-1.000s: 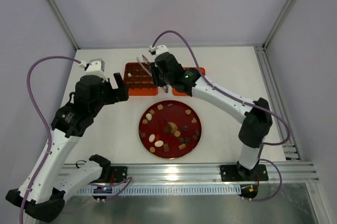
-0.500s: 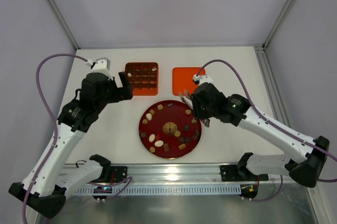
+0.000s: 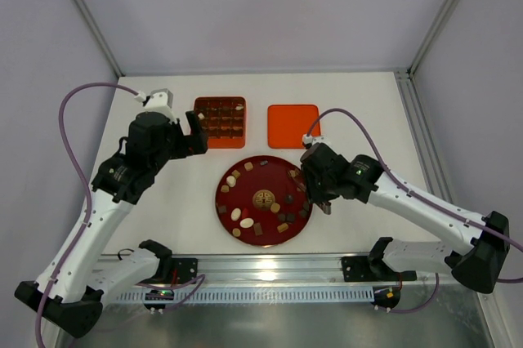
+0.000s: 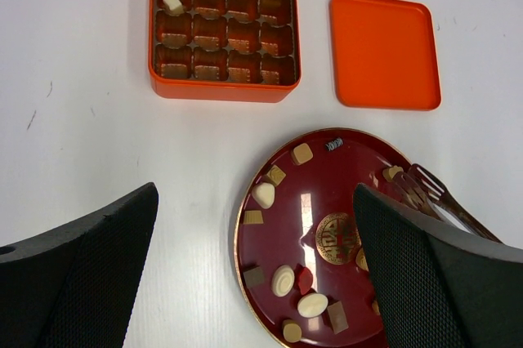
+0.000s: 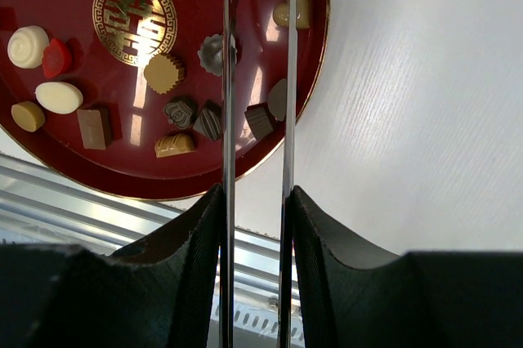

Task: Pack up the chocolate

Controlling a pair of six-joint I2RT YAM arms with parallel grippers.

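Several chocolate pieces [image 3: 245, 222] in dark brown, tan and cream-white lie on a round dark red plate [image 3: 221, 201]. They also show in the left wrist view [image 4: 282, 279] and the right wrist view [image 5: 163, 73]. An orange box [image 3: 219, 122] with a grid of compartments holds a few pieces [image 4: 172, 1]. My right gripper [image 3: 317, 193] is shut on metal tongs [image 5: 229, 78], whose arms reach over the plate's right side [image 4: 425, 189]. The tong tips are out of the right wrist view. My left gripper [image 3: 186, 131] is wide open and empty, above the table left of the plate [image 4: 327, 193].
The orange lid [image 3: 292, 125] lies flat to the right of the box, behind the plate; it also shows in the left wrist view [image 4: 382, 50]. A metal rail [image 3: 270, 262] runs along the table's near edge.
My right arm has swung back from the box to the plate's right side with the tongs, then dropped a little nearer. My left arm has stayed almost still.
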